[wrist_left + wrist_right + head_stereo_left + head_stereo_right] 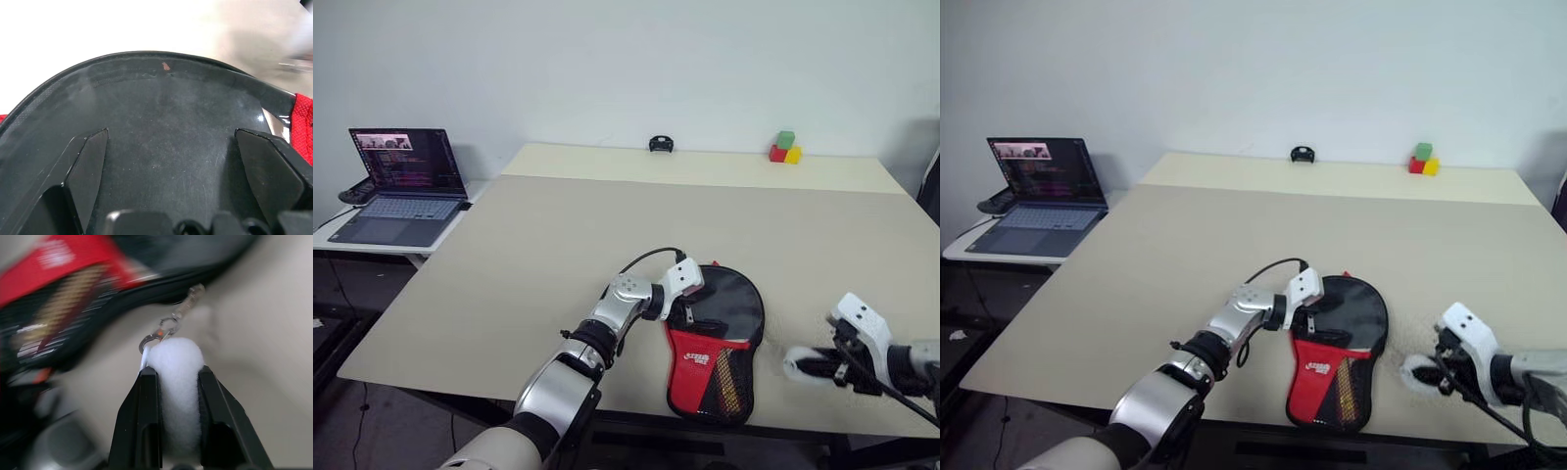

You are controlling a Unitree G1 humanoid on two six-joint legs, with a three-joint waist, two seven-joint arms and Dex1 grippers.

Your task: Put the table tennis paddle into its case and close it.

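Black-and-red fabric paddle-shaped case (720, 343) near front edge of wide beige table (558, 255); white fluffy ball (800, 365) just right of it; stacked blocks (785, 148) at far edge, right of centre; open laptop (401, 186) on side desk, left.

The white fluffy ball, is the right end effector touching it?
Touching. The right wrist view shows both black fingers pressed against the sides of the white fluffy ball, with no gap, so the right end effector grips it.

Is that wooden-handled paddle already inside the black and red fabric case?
Inside: the paddle's striped wooden handle shows through the mesh pocket of the black and red fabric case. Whether its zipper is fully shut, cannot tell.
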